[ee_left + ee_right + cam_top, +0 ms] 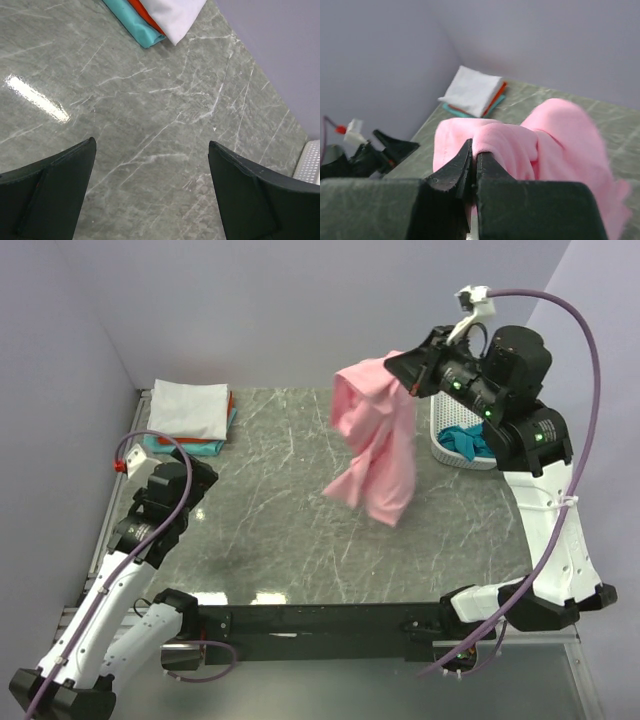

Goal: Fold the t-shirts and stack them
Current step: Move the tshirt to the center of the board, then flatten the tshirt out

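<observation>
My right gripper (397,368) is shut on the light pink t-shirt (373,440) and holds it up in the air over the table's right half; the cloth hangs down crumpled. In the right wrist view the fingertips (468,150) pinch a fold of the pink t-shirt (555,135). A folded stack sits at the far left corner: white t-shirt (188,407) on top, orange-red t-shirt (231,400) and teal t-shirt (185,448) edges under it. The stack also shows in the left wrist view (170,15). My left gripper (150,165) is open and empty above bare table.
A white lattice basket (450,445) at the far right holds a teal cloth (465,438). Grey walls close the table at the back and left. The grey marble tabletop (280,530) lies between the arms.
</observation>
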`<state>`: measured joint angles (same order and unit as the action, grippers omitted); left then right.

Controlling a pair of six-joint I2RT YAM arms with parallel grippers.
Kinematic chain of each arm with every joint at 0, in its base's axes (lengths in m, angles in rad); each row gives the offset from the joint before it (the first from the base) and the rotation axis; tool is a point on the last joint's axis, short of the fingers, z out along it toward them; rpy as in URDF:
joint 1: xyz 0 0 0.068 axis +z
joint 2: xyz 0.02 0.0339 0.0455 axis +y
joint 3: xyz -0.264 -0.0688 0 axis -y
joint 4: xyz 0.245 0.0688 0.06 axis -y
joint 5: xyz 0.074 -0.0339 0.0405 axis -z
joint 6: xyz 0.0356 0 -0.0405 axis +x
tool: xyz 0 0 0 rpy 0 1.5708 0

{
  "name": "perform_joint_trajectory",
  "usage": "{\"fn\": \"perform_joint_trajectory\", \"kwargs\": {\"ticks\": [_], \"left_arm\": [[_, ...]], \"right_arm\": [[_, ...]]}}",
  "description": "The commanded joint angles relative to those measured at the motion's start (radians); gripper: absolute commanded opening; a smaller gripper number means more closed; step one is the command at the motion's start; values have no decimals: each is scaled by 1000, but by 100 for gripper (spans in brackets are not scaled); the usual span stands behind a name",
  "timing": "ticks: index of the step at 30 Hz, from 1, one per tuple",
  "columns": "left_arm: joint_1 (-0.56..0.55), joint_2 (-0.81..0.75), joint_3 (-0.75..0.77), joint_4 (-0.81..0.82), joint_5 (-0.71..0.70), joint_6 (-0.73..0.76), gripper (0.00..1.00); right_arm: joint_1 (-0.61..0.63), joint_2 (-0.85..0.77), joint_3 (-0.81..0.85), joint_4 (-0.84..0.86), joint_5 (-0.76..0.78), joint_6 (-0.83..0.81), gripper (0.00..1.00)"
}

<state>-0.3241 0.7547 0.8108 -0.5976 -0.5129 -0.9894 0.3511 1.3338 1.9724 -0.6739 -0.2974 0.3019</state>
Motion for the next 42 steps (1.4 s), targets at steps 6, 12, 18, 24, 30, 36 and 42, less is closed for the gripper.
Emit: {"fn": "perform_joint_trajectory", "kwargs": {"ticks": [6, 12, 18, 24, 30, 36, 42], "left_arm": [[3, -38, 62, -97, -7, -57, 99], [3, -29, 30, -74, 30, -46, 99], [3, 64, -19, -13, 164, -16, 99], [2, 185, -128, 168, 427, 58, 99], [-26, 250, -217, 341, 652, 98, 99], [-98, 354, -272, 455, 757, 72, 100], [-181, 491, -256, 503, 745, 51, 84]], "right_arm": [[101, -7, -169, 238, -198, 120, 0], [-33, -99, -652, 301, -89, 221, 2], [-342, -47, -1111, 347, -100, 234, 23], [-370, -53, -1109, 267, 40, 157, 80], [-276, -209, -1129, 347, 20, 77, 85], [-34, -130, -1028, 364, 74, -53, 88], [124, 57, -887, 339, 147, -76, 83]]}}
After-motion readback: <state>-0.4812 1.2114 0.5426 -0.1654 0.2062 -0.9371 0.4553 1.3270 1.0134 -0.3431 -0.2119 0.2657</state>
